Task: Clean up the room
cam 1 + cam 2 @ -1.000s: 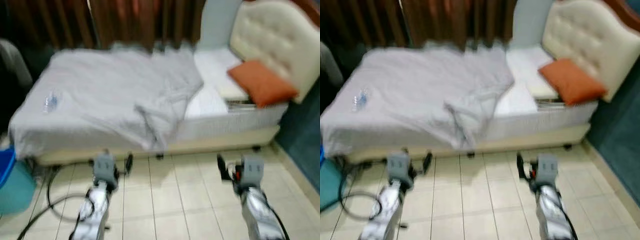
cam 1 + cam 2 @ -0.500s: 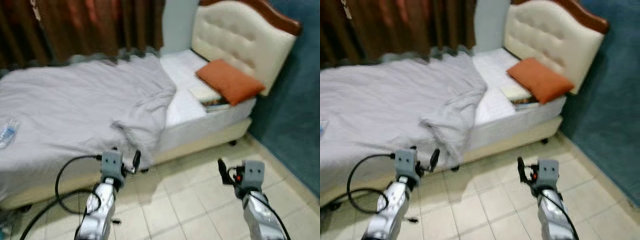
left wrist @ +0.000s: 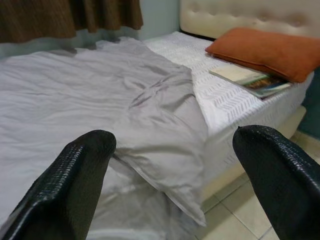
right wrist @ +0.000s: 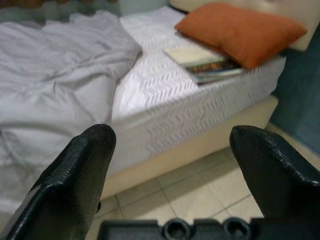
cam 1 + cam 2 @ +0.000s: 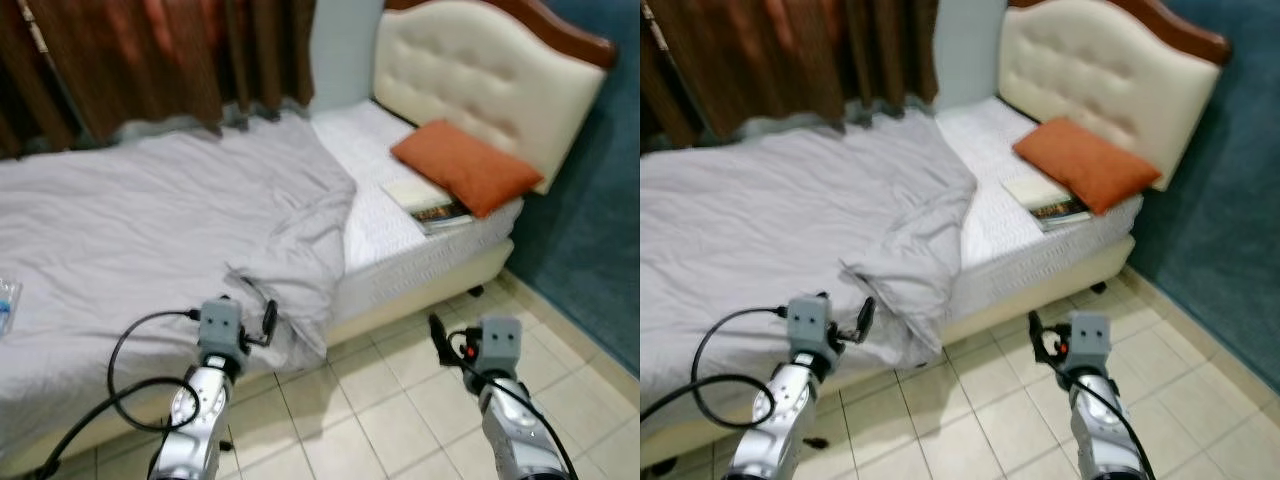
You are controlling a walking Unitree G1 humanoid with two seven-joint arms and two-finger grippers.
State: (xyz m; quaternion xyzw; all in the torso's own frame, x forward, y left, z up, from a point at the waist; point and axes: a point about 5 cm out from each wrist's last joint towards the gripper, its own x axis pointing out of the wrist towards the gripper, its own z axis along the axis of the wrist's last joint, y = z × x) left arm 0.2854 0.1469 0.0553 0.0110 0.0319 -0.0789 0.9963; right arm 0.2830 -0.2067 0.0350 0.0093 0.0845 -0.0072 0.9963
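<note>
Since half a second ago the camera has swung slightly, so the bed (image 5: 420, 270) sits a little nearer. Left of its headboard, a plastic bottle (image 5: 5, 300) lies on the rumpled grey blanket (image 5: 180, 220). Near the bed's front edge, the left gripper (image 3: 170, 185) hovers with fingers apart. Toward the headboard lie books (image 5: 428, 203) beside an orange pillow (image 5: 465, 165). Over the tiled floor (image 5: 400, 410) the right gripper (image 4: 170, 175) hangs spread open.
</note>
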